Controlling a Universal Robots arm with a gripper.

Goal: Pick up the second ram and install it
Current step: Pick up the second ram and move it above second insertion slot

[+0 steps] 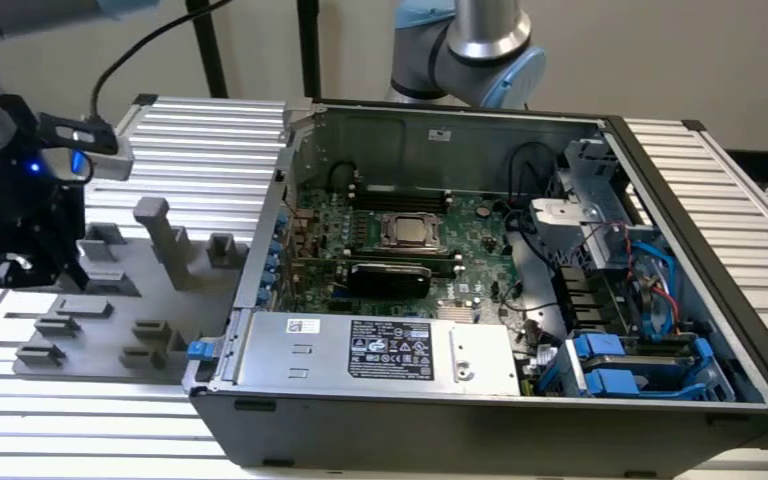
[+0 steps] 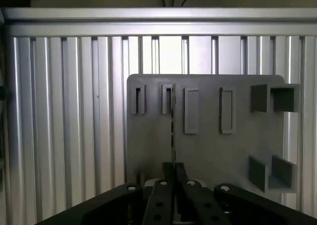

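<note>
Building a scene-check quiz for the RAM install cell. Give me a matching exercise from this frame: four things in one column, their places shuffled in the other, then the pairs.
Things
1. gripper
2. CPU socket
3. power supply
4. blue drive brackets

Places
A. near corner of the case, on the exterior view's right
B. over the grey fixture plate, outside the case
C. middle of the motherboard
D. along the case's near wall, toward the exterior view's left

Pairs: 1-B, 2-C, 3-D, 4-A
</note>
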